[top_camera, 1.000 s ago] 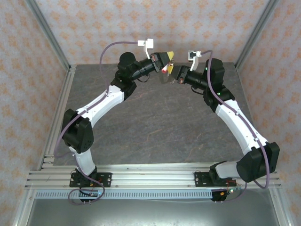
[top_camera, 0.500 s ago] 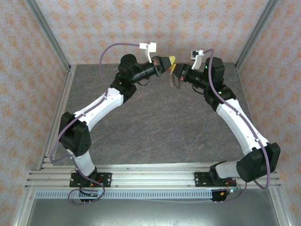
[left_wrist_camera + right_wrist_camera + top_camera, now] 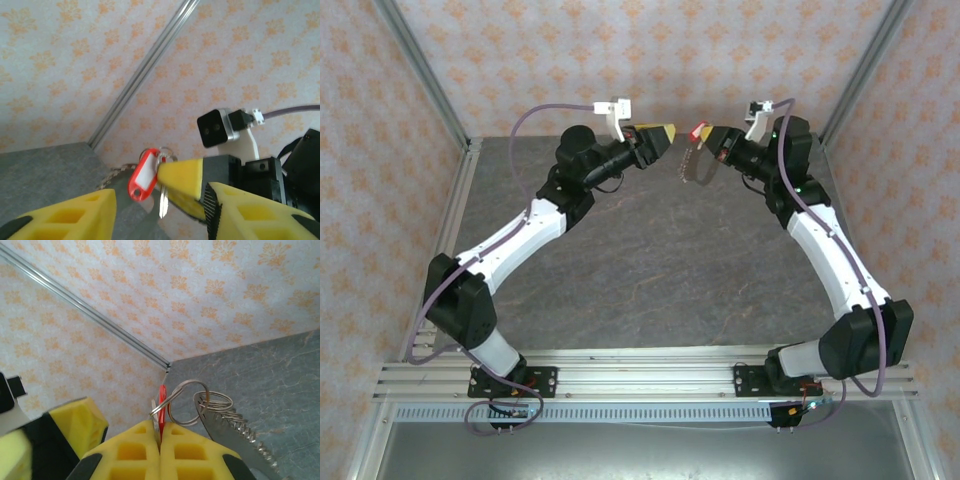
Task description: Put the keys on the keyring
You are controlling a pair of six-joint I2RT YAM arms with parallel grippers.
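Left gripper [image 3: 665, 131] backed off toward 9 o'clock from right gripper [image 3: 710, 136]; its fingers now spread, empty. Right fingers pressed together, pinching keys [image 3: 142, 176] by red tag. Right wrist view gives me keyring [image 3: 225, 435] dangling at 4 o'clock of tag, a coil-fringed metal band. Overhead it's just a thin loop above grey marbled table [image 3: 650, 260].

Left gripper [image 3: 667, 131] has let go and opened — pulled back toward the left. Right gripper [image 3: 710, 134] swung up and right, taking the keys [image 3: 698, 130] along with the keyring [image 3: 689, 166] dangling — grippers now apart.
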